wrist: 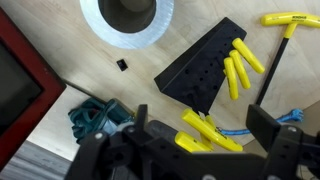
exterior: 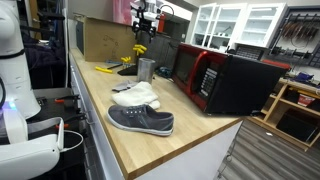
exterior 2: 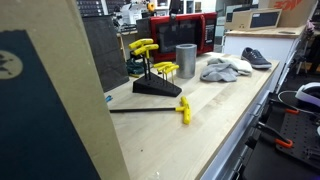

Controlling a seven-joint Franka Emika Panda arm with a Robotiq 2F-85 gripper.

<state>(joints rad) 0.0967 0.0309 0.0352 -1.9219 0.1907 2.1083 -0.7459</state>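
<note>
In the wrist view the gripper point(wrist: 200, 125) is wide open and empty. Yellow T-handle hex keys point(wrist: 212, 131) lie between its fingers at lower centre, slanting down-right, with the black stand point(wrist: 197, 72) just above.

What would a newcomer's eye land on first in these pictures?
The bright yellow hex keys in their black stand on the wooden counter, with the open gripper hovering just above them. Next, the red microwave beside a steel cup, and a gray shoe lying farther along the counter.
</note>
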